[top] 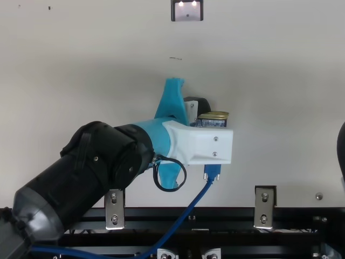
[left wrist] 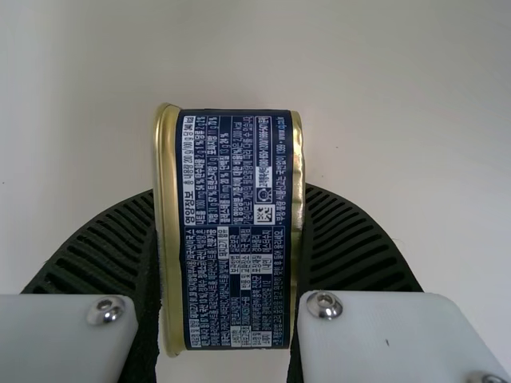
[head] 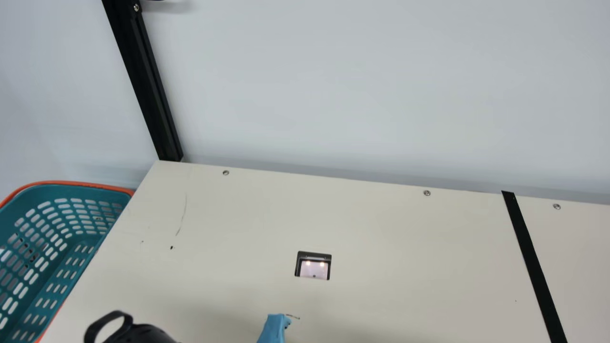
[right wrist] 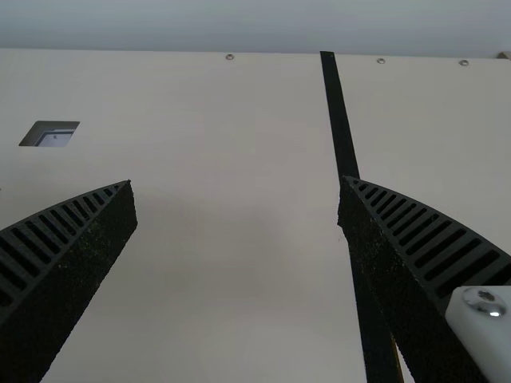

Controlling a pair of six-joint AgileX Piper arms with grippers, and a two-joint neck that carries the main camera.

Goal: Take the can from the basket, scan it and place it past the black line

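In the top view my left gripper [top: 200, 142] is low over the table near its front edge, and the dark blue can [top: 211, 122] with gold rims pokes out beside it. The left wrist view has the can [left wrist: 235, 239] squeezed between both ribbed fingers of my left gripper [left wrist: 231, 193], printed side towards the camera. My right gripper [right wrist: 238, 185] stands open with nothing between its fingers, the black line [right wrist: 339, 120] running behind its right finger. The scanner window [head: 313, 268] is lit, beyond the left arm. A teal basket [head: 71, 257] with an orange rim stands at the left.
The black line [head: 533, 262] crosses the cream table [head: 381, 228] at the right in the main view. A black post [head: 147, 90] rises at the back left corner, before a pale wall. Metal brackets [top: 114, 209] and a dark rail line the table's front edge.
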